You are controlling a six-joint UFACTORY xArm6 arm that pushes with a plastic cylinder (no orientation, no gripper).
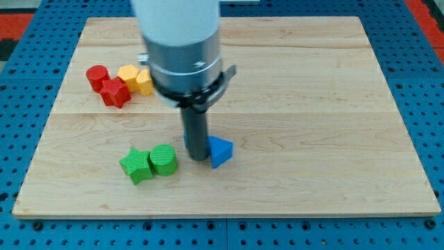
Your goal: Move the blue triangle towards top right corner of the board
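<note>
The blue triangle (220, 151) lies on the wooden board (312, 104), a little below the board's middle. My tip (197, 157) stands right against the triangle's left side, touching or nearly touching it. The rod rises from there into the arm's wide grey and white body (182, 48), which hides part of the board behind it.
A green star (136, 165) and a green cylinder (164, 159) sit side by side just left of my tip. At the upper left lie a red cylinder (97, 76), a red star (116, 92), a yellow block (128, 74) and another yellow block (144, 81).
</note>
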